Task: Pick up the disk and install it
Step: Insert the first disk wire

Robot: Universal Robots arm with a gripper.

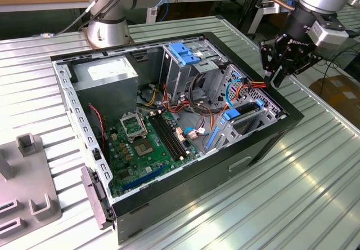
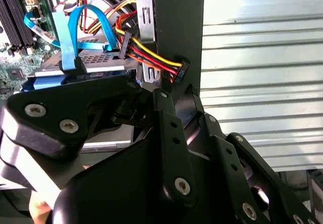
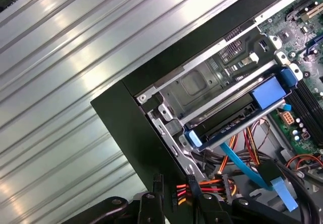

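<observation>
- One black gripper (image 1: 277, 81) hangs at the exterior view's right, over the rim of the open computer case (image 1: 185, 188) and above the corner that holds the drive bay.
- The gripper is part open. Its tip (image 2: 176, 90) sits right by a black power connector (image 2: 180, 71) with yellow, red and black wires, at the case wall. Contact between the two cannot be judged.
- The disk (image 3: 227, 123) stands on edge in the drive bay inside the case, clipped in its bright blue frame and not held by the gripper. In the exterior view it sits just below and inward of the gripper (image 1: 244, 115), and the second wrist view shows the bay's perforated side.
- A light blue data cable (image 2: 63, 32) arches over the disk and ends in a plug at its edge.
- Deeper in the case lie the green motherboard (image 1: 146, 143), a grey power supply (image 1: 107, 75) with a white sticker, and a metal cage topped by a blue handle (image 1: 183, 53).
- The case rests on a ribbed metal desk (image 1: 292, 193).
- A second arm's base (image 1: 107, 30) stands behind the case, and a grey fixture (image 1: 28, 193) lies at the exterior view's left.
</observation>
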